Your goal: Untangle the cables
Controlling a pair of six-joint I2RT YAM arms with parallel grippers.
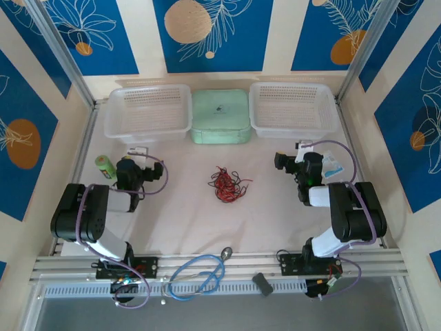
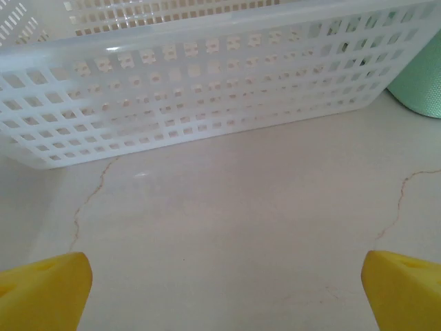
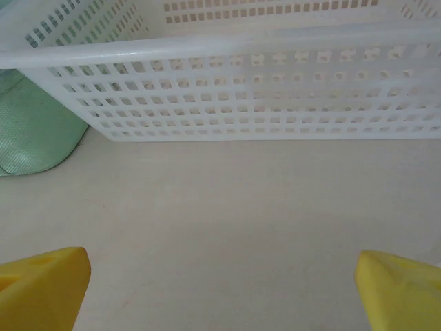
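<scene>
You have the cables (image 1: 227, 185), a small red-and-black tangle, lying at the middle of the desk (image 1: 186, 221). Your left fingers (image 2: 45, 289) and right fingers (image 3: 41, 286) stand wide apart, empty, each facing a white basket (image 2: 207, 83), well apart from the tangle

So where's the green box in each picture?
Top view: the box is at the back middle, between the left basket and the right basket.
Left wrist: the box is at the right edge, beside the left basket.
Right wrist: the box is at the left edge, beside the right basket.
Shared landmark: a white basket beside it.
</scene>
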